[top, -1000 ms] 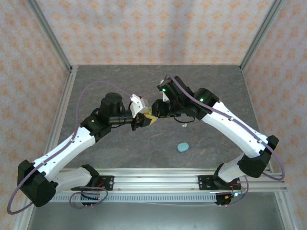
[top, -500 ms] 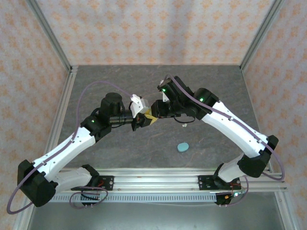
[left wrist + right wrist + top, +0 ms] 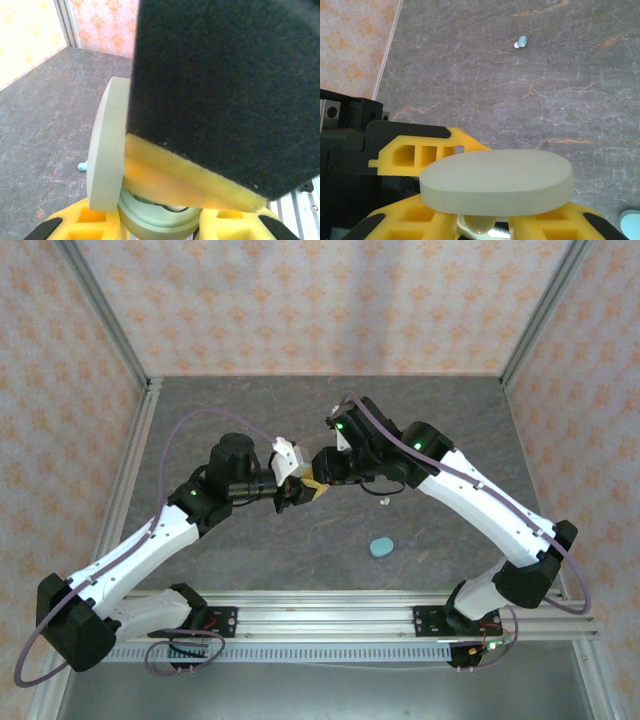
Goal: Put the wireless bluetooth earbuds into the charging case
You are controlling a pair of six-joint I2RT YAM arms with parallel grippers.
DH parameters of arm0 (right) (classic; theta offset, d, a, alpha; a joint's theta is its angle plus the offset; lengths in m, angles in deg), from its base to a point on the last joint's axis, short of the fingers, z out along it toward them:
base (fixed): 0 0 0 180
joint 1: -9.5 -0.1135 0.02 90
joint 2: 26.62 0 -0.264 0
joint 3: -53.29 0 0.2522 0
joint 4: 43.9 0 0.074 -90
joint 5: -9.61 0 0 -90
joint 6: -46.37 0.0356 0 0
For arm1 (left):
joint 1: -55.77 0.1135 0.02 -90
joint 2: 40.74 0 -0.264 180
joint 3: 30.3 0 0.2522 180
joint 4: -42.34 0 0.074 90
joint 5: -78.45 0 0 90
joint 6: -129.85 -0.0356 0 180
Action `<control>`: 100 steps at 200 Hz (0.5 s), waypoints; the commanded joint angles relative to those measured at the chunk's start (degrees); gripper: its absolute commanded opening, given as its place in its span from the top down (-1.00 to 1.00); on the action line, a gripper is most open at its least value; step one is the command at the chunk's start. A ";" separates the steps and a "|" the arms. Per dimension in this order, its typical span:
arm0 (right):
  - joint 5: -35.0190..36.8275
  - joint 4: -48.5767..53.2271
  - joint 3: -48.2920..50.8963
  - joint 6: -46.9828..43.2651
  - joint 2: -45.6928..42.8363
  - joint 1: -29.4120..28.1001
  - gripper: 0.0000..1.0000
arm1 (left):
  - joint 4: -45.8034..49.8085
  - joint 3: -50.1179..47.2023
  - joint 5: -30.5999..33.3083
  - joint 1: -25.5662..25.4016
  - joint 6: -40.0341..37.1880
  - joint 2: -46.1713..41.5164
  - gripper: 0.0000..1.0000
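My left gripper (image 3: 298, 492) (image 3: 155, 224) is shut on the base of a pale green charging case (image 3: 155, 216), held above the table. The case's lid (image 3: 106, 150) (image 3: 495, 182) stands open. My right gripper (image 3: 317, 481) (image 3: 485, 226) reaches into the open case from the other side. A pale earbud (image 3: 476, 224) sits between its yellow fingers, against one finger and clear of the other, so the jaws stand slightly open. Its black and yellow finger (image 3: 200, 165) covers most of the case's inside. Another earbud (image 3: 384, 502) (image 3: 521, 41) (image 3: 82, 165) lies loose on the table.
A closed light blue oval case (image 3: 381, 546) (image 3: 631, 220) lies on the grey table (image 3: 250, 410), near the front middle. Metal frame posts and patterned walls bound the table. An aluminium rail (image 3: 320, 612) runs along the near edge.
The right gripper has opened slightly. The case and the left arm have stayed in place.
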 commanded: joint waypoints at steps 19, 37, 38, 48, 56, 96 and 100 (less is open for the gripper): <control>0.47 -0.05 -2.25 0.38 -0.05 -0.41 0.37 | -1.89 1.89 -0.49 -0.36 -0.91 0.10 1.00; 0.22 -0.83 -1.90 0.54 -0.61 -0.41 0.36 | -2.03 1.81 -0.49 -0.32 -0.89 0.19 1.00; 0.19 -0.88 -1.90 0.59 -0.60 -0.41 0.36 | -2.07 1.81 -0.49 -0.32 -0.88 0.19 1.00; -0.36 -1.56 -1.59 0.78 -0.85 -0.41 0.36 | -2.10 1.81 -0.58 -0.33 -0.84 0.19 1.00; -0.94 -2.02 -1.33 0.94 -1.09 -0.41 0.36 | -2.04 1.83 -0.50 -0.30 -0.79 0.15 1.00; -1.94 -2.43 -0.83 1.33 -1.12 -0.41 0.37 | -1.85 1.81 -0.40 -0.32 -0.91 0.02 1.00; -1.94 -2.43 -0.74 1.34 -1.12 -0.39 0.37 | -1.73 1.82 -0.40 -0.37 -0.95 0.02 1.00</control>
